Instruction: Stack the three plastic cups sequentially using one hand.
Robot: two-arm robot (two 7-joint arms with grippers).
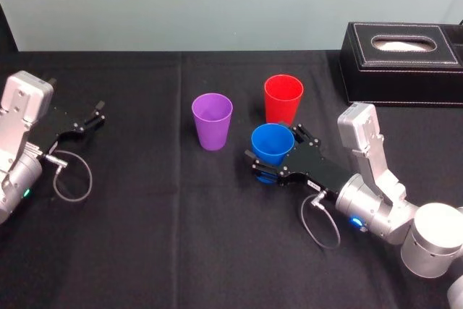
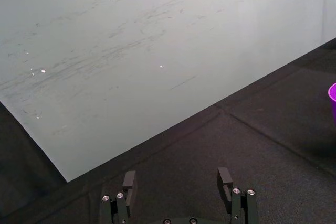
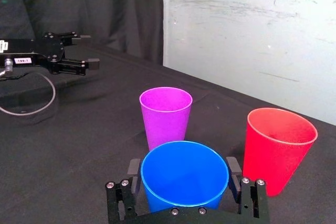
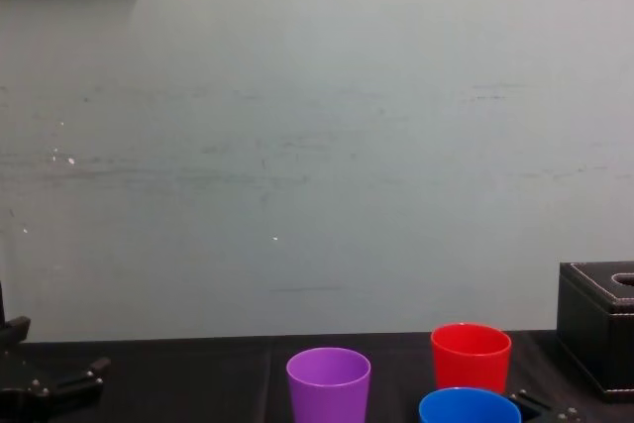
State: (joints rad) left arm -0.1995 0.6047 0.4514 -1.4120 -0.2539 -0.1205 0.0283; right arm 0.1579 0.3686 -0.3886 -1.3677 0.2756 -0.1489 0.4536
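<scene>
Three plastic cups stand upright on the black tablecloth: a purple cup (image 1: pixel 212 119) (image 3: pixel 165 114), a red cup (image 1: pixel 283 98) (image 3: pixel 278 145) and a blue cup (image 1: pixel 271 142) (image 3: pixel 184 174). The blue one is nearest me, just in front of the red one. My right gripper (image 1: pixel 275 145) (image 3: pixel 184 169) is open, with one finger on each side of the blue cup's body, close to its wall. My left gripper (image 1: pixel 100 111) (image 2: pixel 178 179) is parked at the table's left, open and holding nothing.
A black box with white stitching (image 1: pixel 401 52) (image 4: pixel 599 329) sits at the back right, behind the right arm. A pale wall rises behind the table's far edge. Bare cloth lies between the purple cup and the left gripper.
</scene>
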